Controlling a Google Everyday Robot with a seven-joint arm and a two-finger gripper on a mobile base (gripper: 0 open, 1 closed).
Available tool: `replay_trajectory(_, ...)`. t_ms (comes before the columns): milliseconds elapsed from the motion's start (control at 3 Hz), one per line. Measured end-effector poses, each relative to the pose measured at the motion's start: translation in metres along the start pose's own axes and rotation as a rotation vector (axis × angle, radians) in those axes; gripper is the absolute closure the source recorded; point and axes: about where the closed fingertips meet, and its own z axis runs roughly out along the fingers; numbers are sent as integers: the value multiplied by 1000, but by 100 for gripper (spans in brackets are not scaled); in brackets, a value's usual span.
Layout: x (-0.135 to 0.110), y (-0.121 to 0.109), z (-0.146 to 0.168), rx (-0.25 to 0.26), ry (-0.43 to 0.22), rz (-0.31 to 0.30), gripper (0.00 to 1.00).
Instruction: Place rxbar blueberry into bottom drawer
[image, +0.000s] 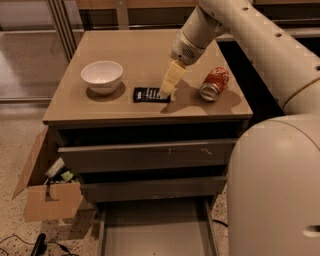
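The rxbar blueberry (148, 94) lies flat near the front middle of the cabinet top, a dark wrapper with white lettering. My gripper (166, 90) comes down at a slant from the upper right, and its pale tip sits at the bar's right end, touching it or just above it. The bottom drawer (155, 227) is pulled out below the cabinet, with a bare grey floor.
A white bowl (102, 76) stands left of the bar. A red soda can (214, 84) lies on its side to the right. The two upper drawers (150, 155) are closed. A cardboard box (47, 192) sits on the floor at the left. My own body (275, 190) fills the lower right.
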Motion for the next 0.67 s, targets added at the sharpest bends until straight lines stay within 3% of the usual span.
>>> replay_trajectory(667,19,28,23,-72,23,50,0)
